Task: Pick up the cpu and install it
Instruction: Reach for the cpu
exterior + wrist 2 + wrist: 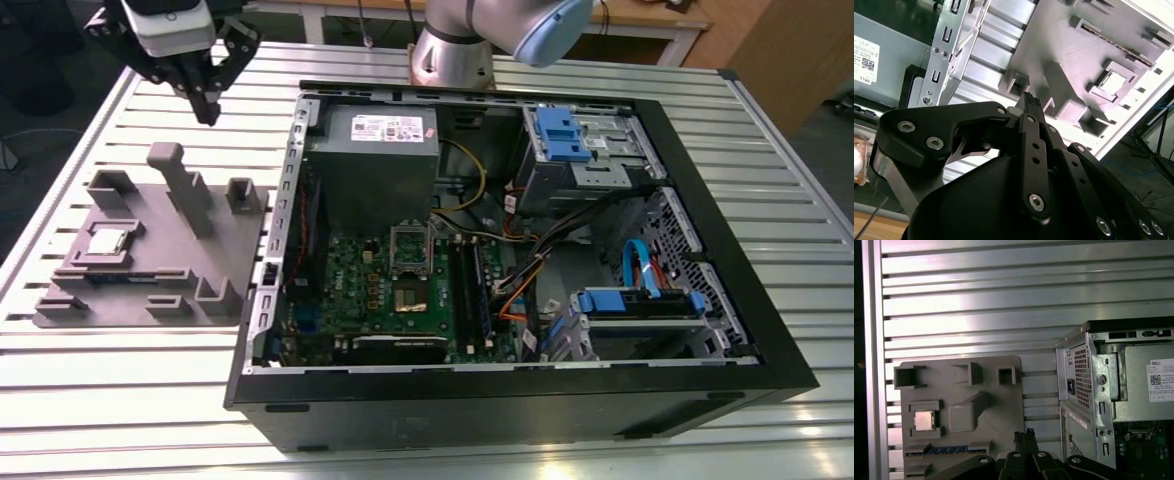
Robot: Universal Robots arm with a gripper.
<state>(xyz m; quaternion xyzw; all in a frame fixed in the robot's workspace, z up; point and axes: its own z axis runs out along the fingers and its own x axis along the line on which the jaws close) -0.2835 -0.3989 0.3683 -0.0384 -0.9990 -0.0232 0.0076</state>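
Observation:
The cpu (pixel 107 241) is a small square chip with a shiny metal top, lying flat in a recess of the grey moulded plate (pixel 160 268) at the exterior view's left. My gripper (pixel 207 112) hangs high above the table beyond the plate's far edge, fingers drawn together with nothing between them. In both wrist views the cpu (pixel 924 420) (pixel 1113 81) sits well away from the fingertips (pixel 1024 435) (pixel 1031 102). The motherboard's socket (pixel 410 246) lies inside the open computer case (pixel 534 400).
A tall upright post (pixel 178 180) and several blocks rise from the plate. A blue-edged strip (pixel 946 450) lies in a plate slot. The case holds a grey box with a white label (pixel 374 150), cables and blue drive brackets (pixel 561 130). Everything rests on a ribbed aluminium table (pixel 120 400).

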